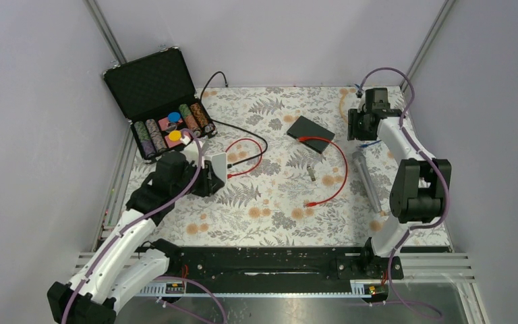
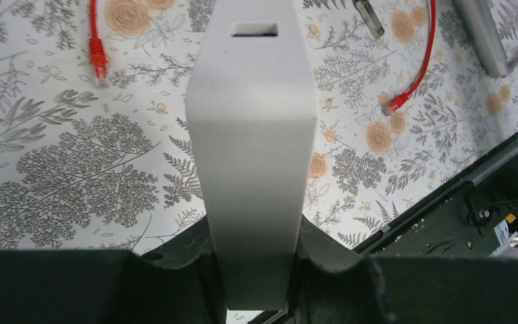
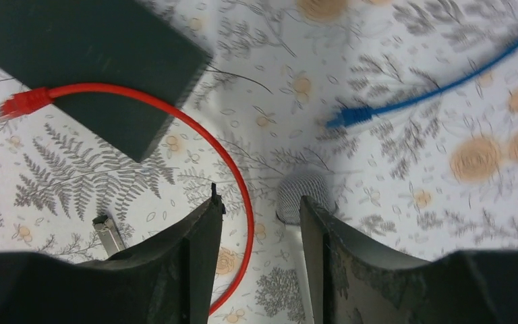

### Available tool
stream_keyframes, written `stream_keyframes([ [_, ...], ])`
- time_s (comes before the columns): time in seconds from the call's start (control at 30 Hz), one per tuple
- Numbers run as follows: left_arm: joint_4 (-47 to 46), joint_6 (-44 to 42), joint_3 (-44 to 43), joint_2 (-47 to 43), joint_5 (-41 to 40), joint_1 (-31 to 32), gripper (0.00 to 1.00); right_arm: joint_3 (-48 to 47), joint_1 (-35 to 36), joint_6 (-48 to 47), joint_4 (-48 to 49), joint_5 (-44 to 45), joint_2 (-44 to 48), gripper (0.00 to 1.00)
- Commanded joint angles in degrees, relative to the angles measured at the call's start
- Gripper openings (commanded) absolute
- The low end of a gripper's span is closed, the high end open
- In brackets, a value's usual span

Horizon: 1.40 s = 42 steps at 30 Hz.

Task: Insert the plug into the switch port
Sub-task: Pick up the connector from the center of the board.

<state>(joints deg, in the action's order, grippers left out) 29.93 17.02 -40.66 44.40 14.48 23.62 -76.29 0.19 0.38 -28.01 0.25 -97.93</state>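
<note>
The left claw clamps the seemingly light, rigid switch, port outward; the right claw hangs open, empty, above and to the right of the limp cable — I'd pinch just behind its small stiff plug, at the box's edge.

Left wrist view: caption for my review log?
Left gripper holding white box with slot at far end; floral mat and red cable beyond.

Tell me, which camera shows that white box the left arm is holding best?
The left wrist view: the white box fills the frame, its slot visible, clamped in the left gripper. The top view shows it small; the right wrist view misses it.
</note>
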Motion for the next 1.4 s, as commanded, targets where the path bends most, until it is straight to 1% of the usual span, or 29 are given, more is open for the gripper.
stream_keyframes([
  [0.0, -4.04, 0.20, -1.13, 1.63, 4.38, 0.50, 0.00, -6.70, 0.52, -10.35, -1.55, -11.36, -3.90, 0.53],
  [0.03, -4.21, 0.21, -1.21, 2.12, 4.82, 0.55, 0.00, -7.49, 0.59, -9.77, -1.49, -14.31, -4.44, 0.53],
  [0.07, -4.26, 0.21, -1.37, 2.56, 4.96, 0.55, 0.00, -8.06, 0.71, -7.64, -1.41, -15.15, -4.99, 0.52],
  [0.13, -4.22, -0.11, -1.90, 3.44, 5.97, 0.55, 0.00, -8.29, 1.19, -1.44, -1.75, -13.97, -5.52, 0.49],
  [0.2, -4.45, -0.57, -2.09, 4.20, 7.54, 0.55, 0.00, -5.03, 2.26, 4.45, -0.32, -14.67, -4.40, 0.49],
  [0.27, -4.66, -0.42, -2.00, 4.65, 8.59, 0.55, 0.00, 1.89, 4.41, 8.36, 4.29, -13.00, -1.54, 0.49],
  [0.33, -4.92, -0.58, -1.74, 4.89, 10.32, 0.55, 0.00, 6.14, 6.90, 9.65, 7.65, -12.03, 0.73, 0.49],
  [0.43, -5.07, -0.62, -1.52, 5.37, 11.56, 0.55, 0.00, 7.59, 10.63, 10.09, 5.33, -11.46, 0.78, 0.51],
  [0.5, -5.02, -0.54, -1.53, 5.26, 11.03, 0.55, 0.00, 8.49, 13.43, 10.60, 3.25, -10.79, 0.83, 0.53],
  [0.57, -4.34, -0.64, -1.68, 4.90, 9.46, 0.55, 0.00, 10.43, 16.33, 12.14, 3.23, -8.85, 1.34, 0.53],
  [0.67, -4.19, -0.60, -1.38, 4.39, 8.55, 0.55, 0.00, 12.60, 18.19, 14.88, 4.93, -7.58, 0.55, 0.53],
  [0.7, -4.52, -0.40, -1.27, 4.41, 8.82, 0.55, 0.00, 12.66, 18.69, 15.38, 4.84, -5.69, 0.09, 0.53],
  [0.8, -4.61, -0.32, -1.49, 5.33, 9.50, 0.55, 0.00, 12.79, 19.69, 15.43, 5.47, -2.26, -0.46, 0.53],
  [1.0, -4.18, -0.49, -1.68, 5.49, 9.60, 0.52, 0.00, 10.06, 20.12, 15.13, 4.38, -2.61, -2.64, 0.51],
  [1.13, -4.14, -0.48, -1.14, 4.36, 8.60, 0.51, 0.00, 7.47, 19.68, 12.16, 3.40, 1.63, -0.15, 0.53],
  [1.27, -4.18, -0.58, -1.17, 4.44, 8.38, 0.52, 0.00, 0.66, 17.71, 1.95, 1.51, 0.56, -1.40, 0.57],
  [1.33, -4.18, -0.58, -1.19, 4.53, 8.58, 0.55, 0.00, -4.23, 14.59, -0.07, -1.51, 0.13, -3.37, 0.57],
  [1.37, -4.10, -0.54, -1.21, 4.55, 8.69, 0.55, 0.00, -7.56, 11.61, -0.07, -2.59, -2.27, -4.39, 0.57],
])
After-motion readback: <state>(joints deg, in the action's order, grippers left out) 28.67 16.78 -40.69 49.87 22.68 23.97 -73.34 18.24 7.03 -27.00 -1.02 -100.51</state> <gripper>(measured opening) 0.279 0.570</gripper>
